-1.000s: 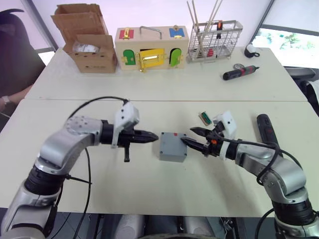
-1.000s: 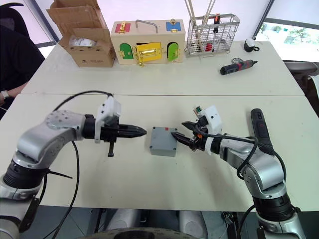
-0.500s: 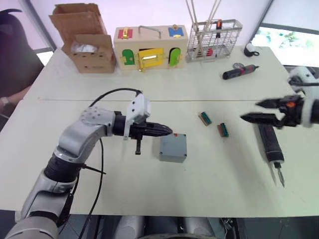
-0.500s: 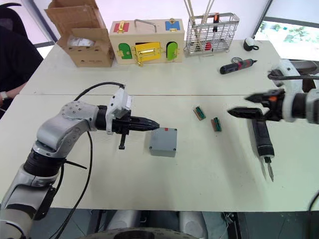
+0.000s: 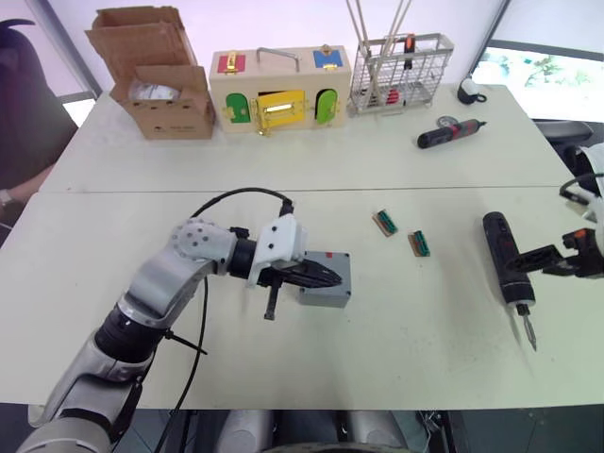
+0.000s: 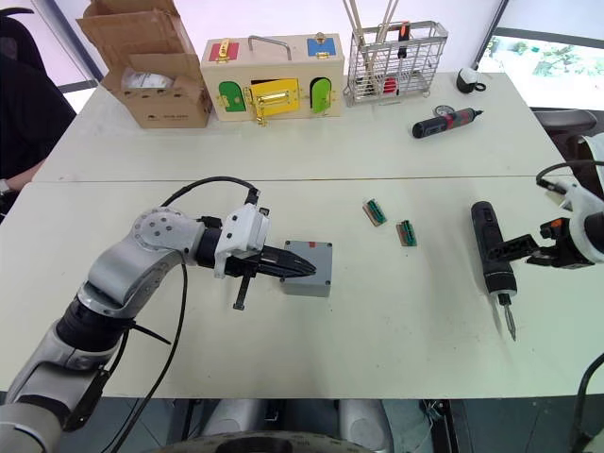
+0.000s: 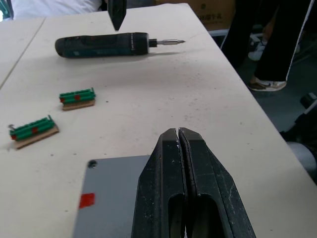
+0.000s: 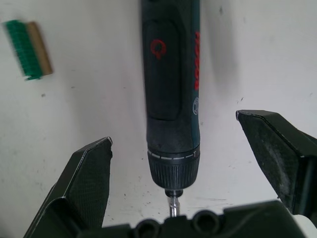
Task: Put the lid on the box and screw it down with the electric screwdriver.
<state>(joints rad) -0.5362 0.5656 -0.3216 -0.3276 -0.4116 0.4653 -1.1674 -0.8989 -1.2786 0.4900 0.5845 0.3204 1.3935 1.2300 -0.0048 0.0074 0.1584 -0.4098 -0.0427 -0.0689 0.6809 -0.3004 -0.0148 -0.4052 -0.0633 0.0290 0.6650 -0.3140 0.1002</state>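
The grey box (image 5: 328,283) sits mid-table with a flat closed top, a corner screw hole (image 7: 91,163) and a red mark (image 7: 86,200); I cannot tell the lid apart from the box. My left gripper (image 5: 332,279) is shut, its tips (image 7: 177,132) hovering over the box's top. The electric screwdriver (image 5: 505,269) lies on the table at the right, its bit (image 5: 528,335) pointing toward the front edge. My right gripper (image 8: 173,128) is open, its fingers (image 8: 89,173) on either side of the screwdriver near the bit end, not touching it.
Two green terminal blocks (image 5: 384,223) (image 5: 419,244) lie between box and screwdriver. At the back stand a cardboard carton (image 5: 156,75), a wooden box with coloured doors (image 5: 283,90), a wire basket (image 5: 396,71) and a small black-and-red screwdriver (image 5: 451,135). A person's legs (image 7: 267,44) stand beyond the table's right end.
My right gripper left the box, swung to the right and came down open around the electric screwdriver. My left gripper moved right, shut, to above the box's top.
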